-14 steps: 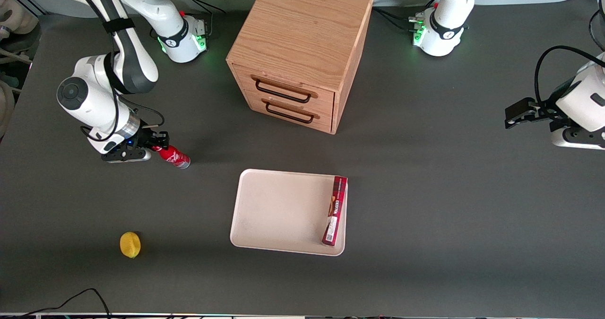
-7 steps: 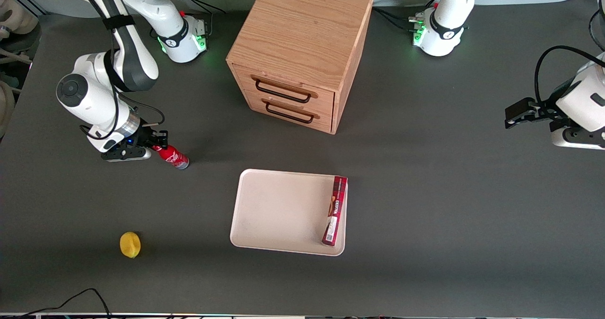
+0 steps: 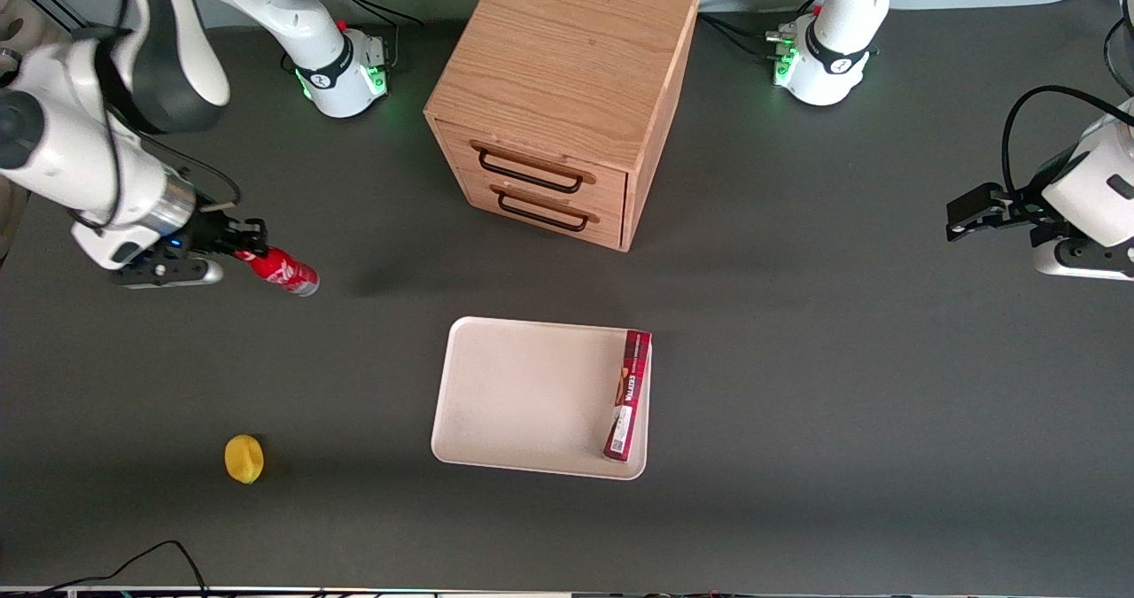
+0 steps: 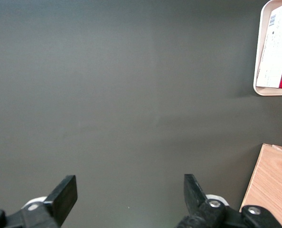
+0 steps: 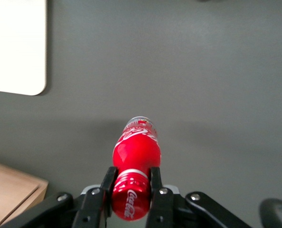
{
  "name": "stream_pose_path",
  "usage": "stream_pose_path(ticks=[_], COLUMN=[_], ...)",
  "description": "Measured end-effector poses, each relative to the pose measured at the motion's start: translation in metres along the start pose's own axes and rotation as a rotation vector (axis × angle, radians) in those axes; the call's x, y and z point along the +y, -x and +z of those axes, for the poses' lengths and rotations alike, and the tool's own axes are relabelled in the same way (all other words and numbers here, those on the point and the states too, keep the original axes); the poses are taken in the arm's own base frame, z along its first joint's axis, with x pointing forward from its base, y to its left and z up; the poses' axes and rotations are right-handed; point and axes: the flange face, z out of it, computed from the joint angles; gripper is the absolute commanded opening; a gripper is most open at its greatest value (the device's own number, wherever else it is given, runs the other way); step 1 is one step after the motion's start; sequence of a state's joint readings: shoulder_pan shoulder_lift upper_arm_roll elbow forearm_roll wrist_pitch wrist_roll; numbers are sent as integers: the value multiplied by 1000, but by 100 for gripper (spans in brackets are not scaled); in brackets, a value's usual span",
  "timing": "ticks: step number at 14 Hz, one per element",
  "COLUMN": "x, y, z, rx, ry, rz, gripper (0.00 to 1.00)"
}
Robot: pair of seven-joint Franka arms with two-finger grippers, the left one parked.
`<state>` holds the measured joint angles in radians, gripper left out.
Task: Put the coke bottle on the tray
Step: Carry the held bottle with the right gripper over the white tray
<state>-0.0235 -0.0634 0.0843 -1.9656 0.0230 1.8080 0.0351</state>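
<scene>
1. Front view: the table (image 3: 797, 403) is dark grey and matte, with a pale wall at its upper edge. My pincer (image 3: 241, 242) hangs above the table at the working arm's end, clamped on the neck of the coke bottle (image 3: 282, 271), which is off the surface and tilted.
2. I count one bottle, one cream tray (image 3: 523, 394), one red box (image 3: 627, 394) lying in the tray, one lemon (image 3: 243, 458), and one wooden cabinet (image 3: 558, 93) with two drawers. The tray is well apart from my pincer, nearer to the camera.
3. Right wrist view: my two fingers (image 5: 156, 187) press the bottle between them; grey table is under it, with one tray corner and one cabinet corner.
4. Left wrist view: only grey table, the tray's end with the box, and a cabinet edge.
</scene>
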Motion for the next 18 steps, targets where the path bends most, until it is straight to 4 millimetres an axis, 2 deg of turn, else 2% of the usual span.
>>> stream_pose_path(ticks=[2, 3, 5, 6, 8, 9, 12, 15, 18], x=[1, 1, 0, -1, -14, -28, -95, -170, -231], y=[4, 7, 5, -3, -32, -49, -86, -99, -107], z=[-52, -72, -100, -107, -105, -98, -73, -63, -41], rx=[-14, -14, -13, -18, -41, -47, -67, -52, -18], ry=[0, -1, -3, -4, -9, -10, -7, -7, -24], rz=[1, 3, 17, 36, 85, 110, 187, 252, 309], gripper=[0, 0, 0, 0, 0, 0, 0, 0, 0])
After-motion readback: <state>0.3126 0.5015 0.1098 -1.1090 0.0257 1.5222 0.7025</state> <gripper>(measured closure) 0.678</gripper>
